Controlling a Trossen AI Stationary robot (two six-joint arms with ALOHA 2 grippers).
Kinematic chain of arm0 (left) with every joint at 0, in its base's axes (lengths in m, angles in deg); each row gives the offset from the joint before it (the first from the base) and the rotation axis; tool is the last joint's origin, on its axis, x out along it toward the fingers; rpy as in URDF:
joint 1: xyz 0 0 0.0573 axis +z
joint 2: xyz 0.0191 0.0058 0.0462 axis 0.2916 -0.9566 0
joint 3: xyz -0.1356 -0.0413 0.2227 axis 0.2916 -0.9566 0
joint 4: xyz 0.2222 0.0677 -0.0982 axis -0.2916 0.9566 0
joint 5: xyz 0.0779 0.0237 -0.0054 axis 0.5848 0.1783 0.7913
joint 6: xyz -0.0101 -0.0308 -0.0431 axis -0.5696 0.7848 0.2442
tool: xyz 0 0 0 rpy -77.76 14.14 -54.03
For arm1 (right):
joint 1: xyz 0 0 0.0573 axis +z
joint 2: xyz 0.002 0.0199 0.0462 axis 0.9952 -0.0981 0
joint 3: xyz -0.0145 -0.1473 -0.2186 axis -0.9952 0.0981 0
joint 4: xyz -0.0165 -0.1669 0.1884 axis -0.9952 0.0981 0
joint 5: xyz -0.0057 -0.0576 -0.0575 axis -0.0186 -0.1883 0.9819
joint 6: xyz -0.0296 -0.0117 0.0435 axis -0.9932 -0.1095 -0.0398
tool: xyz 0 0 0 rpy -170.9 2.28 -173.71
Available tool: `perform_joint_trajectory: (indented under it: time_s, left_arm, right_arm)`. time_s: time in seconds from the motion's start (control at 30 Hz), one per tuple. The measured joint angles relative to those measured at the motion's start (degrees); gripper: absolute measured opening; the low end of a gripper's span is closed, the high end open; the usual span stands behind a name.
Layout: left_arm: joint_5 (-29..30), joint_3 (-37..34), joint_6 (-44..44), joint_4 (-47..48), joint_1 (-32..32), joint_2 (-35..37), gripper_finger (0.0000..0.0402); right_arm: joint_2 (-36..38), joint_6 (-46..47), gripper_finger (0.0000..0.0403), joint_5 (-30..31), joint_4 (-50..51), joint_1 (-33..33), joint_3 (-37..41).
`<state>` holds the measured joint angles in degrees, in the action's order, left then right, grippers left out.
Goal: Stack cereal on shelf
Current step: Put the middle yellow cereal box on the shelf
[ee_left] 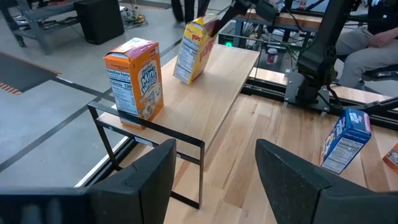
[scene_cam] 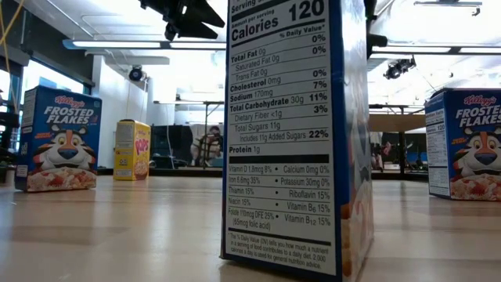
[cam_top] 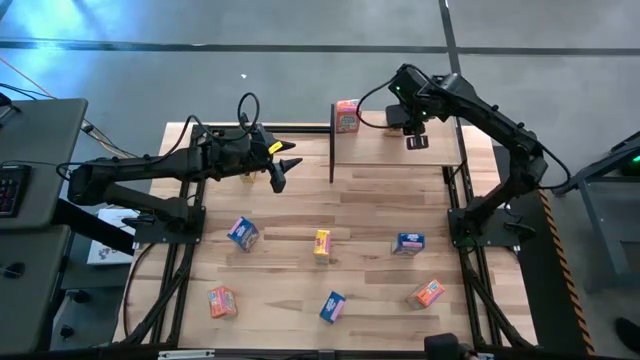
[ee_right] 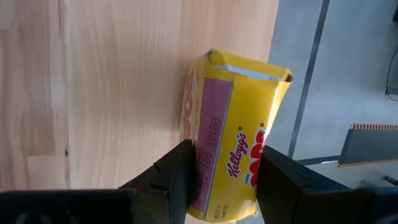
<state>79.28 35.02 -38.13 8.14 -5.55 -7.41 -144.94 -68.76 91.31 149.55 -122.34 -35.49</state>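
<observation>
The shelf [cam_top: 400, 150] is a light-wood board on thin black posts at the table's far middle. An orange-pink cereal box [cam_top: 346, 116] [ee_left: 134, 81] stands upright on its left end. My right gripper [cam_top: 415, 138] [ee_right: 227, 186] hangs over the board, shut on a yellow cereal box [ee_right: 236, 130] [ee_left: 194, 50]. My left gripper [cam_top: 280, 172] [ee_left: 214, 174] hovers open and empty left of the shelf, pointing toward it. Several more boxes lie on the tabletop. My right gripper pinches the yellow box between its two fingers [ee_right: 174, 180], on two opposite sides [ee_right: 205, 174] near its upper end. The fingers slant down from above and lie along the box. The box hangs tilted, its lower end [ee_left: 185, 76] at the shelf board; I cannot tell whether it touches.
On the tabletop stand blue boxes [cam_top: 243, 233] [cam_top: 408, 242] [cam_top: 332, 306], a yellow one [cam_top: 322, 244] and orange-pink ones [cam_top: 222, 301] [cam_top: 427, 293]. A blue box [scene_cam: 286, 133] fills the middle of the low view. Black frame rails [cam_top: 460, 200] run along the table's sides.
</observation>
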Motion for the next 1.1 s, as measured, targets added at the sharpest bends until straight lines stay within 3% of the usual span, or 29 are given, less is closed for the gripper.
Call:
perform_joint_trajectory:
  time_s: [0.37, 1.1]
  left_arm:
    - [0.0, 0.0, 0.0, 0.0, 0.0, 0.0, 0.0211]
    - [0.0, 0.0, 0.0, 0.0, 0.0, 0.0, 0.0211]
  right_arm:
    - [-0.2, -0.6, 0.0144, 0.3, -0.1, -0.3, 0.0]
    - [-0.3, -0.1, 0.0239, 1.7, -2.1, -0.7, 0.0]
